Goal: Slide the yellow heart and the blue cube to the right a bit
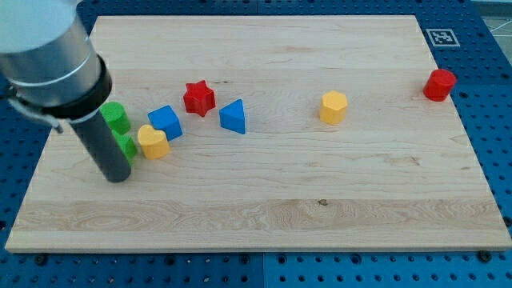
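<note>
camera view: my tip (118,178) rests on the wooden surface (264,208) at the view's left, just left of the yellow heart (152,142). the blue cube (165,122) touches the heart's upper right. no jaws here, only a rod. green blocks (117,118) sit behind the rod.

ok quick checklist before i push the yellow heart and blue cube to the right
1. My tip sits on the view's left of the yellow heart: ok.
2. Tip touching the heart: not ok, a gap shows.
3. Blue cube touching the heart: ok.
4. Green blocks by the rod: not ok, may get dragged.
5. Rightward path: not ok for the cube, blue triangular block and red star near.
</note>
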Motion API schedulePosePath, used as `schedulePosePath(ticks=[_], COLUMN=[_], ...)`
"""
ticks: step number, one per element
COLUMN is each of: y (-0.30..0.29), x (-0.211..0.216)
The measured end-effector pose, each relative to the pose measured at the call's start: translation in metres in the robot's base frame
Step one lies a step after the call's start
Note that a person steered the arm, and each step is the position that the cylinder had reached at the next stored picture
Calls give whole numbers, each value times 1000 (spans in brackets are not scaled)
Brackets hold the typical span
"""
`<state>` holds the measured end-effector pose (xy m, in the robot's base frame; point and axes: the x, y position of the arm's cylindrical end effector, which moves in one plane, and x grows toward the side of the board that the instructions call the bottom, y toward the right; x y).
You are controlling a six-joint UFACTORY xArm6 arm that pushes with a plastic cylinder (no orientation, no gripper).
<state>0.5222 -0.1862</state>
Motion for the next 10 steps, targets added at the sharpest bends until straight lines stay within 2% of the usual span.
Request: schedulePosePath(ticks=[2, 3, 4, 5, 6, 7, 8, 10], y=[-5, -17, -6, 3, 16, 22, 77, 61], x=[-44, -42, 6, 7, -26, -26, -26, -26])
